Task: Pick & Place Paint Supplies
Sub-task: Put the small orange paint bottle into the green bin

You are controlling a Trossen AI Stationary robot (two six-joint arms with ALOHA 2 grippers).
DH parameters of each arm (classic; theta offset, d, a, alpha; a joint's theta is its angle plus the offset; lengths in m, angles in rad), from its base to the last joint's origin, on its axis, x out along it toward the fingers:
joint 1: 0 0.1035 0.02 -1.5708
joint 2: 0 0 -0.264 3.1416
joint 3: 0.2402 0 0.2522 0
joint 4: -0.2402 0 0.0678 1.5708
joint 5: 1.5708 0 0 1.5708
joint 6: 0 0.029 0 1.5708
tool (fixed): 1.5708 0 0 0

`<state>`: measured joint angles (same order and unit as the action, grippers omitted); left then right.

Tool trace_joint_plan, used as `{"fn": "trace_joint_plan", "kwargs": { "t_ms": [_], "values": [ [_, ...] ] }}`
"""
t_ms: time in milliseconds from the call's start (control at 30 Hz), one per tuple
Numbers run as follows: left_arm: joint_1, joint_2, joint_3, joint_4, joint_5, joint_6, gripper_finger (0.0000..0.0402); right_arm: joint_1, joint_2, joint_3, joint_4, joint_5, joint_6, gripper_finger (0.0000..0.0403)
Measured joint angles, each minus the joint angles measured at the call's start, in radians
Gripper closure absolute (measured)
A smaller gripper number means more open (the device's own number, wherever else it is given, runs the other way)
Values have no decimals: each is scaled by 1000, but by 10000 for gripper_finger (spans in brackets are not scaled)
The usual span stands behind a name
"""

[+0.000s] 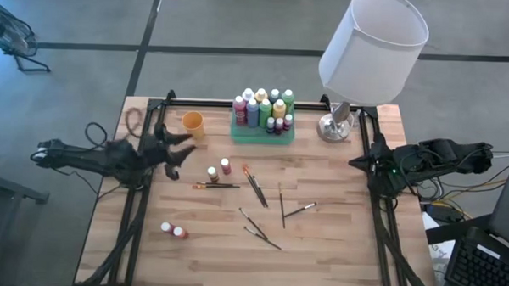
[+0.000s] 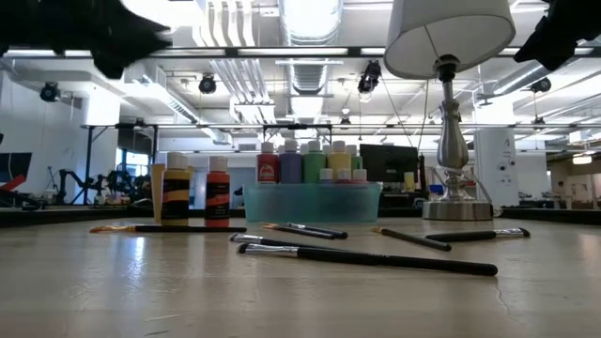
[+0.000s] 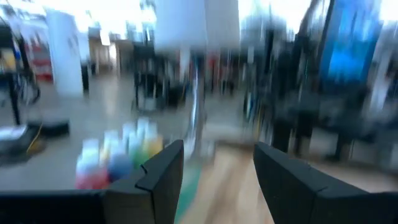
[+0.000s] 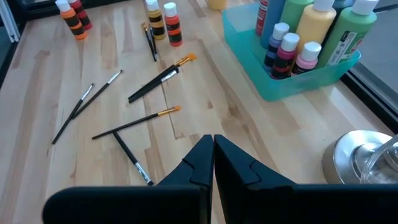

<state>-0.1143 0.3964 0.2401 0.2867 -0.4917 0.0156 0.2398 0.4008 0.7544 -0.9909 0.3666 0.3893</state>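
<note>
— Looking across the desk [image 1: 336, 248], where do the paint supplies sit?

— Most paint bottles [image 1: 262, 108] stand in the green tray [image 1: 261, 136], upper centre. Two more bottles [image 1: 219, 170] stand mid-left, two [image 1: 173, 231] stand lower left; paintbrushes [image 1: 265, 207] are scattered centre.

— And the pincers?

— Left pincer [image 1: 176, 144] hovers mid-left near the orange cup [image 1: 193, 122], fingers apart, empty. Right pincer [image 4: 213, 155] waits at right, pressed together.

— Handling?

— Bottles seem light, stiff, perhaps slick: take the body below the cap. Brushes are thin, likely to roll: pinch mid-handle.
</note>
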Motion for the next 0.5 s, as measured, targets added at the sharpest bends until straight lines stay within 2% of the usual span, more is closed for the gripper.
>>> {"fn": "trace_joint_plan", "kwargs": {
  "t_ms": [100, 333, 500],
  "values": [
    [0, -1, 1, 112, 0, 4, 202, 0, 0, 0, 0, 0, 0, 394],
    [1, -1, 1, 135, -36, 17, 202, 0, 0, 0, 0, 0, 0, 394],
    [1, 18, 7, 132, 49, 62, 202, 0, 0, 0, 0, 0, 0, 394]
  ]
}}
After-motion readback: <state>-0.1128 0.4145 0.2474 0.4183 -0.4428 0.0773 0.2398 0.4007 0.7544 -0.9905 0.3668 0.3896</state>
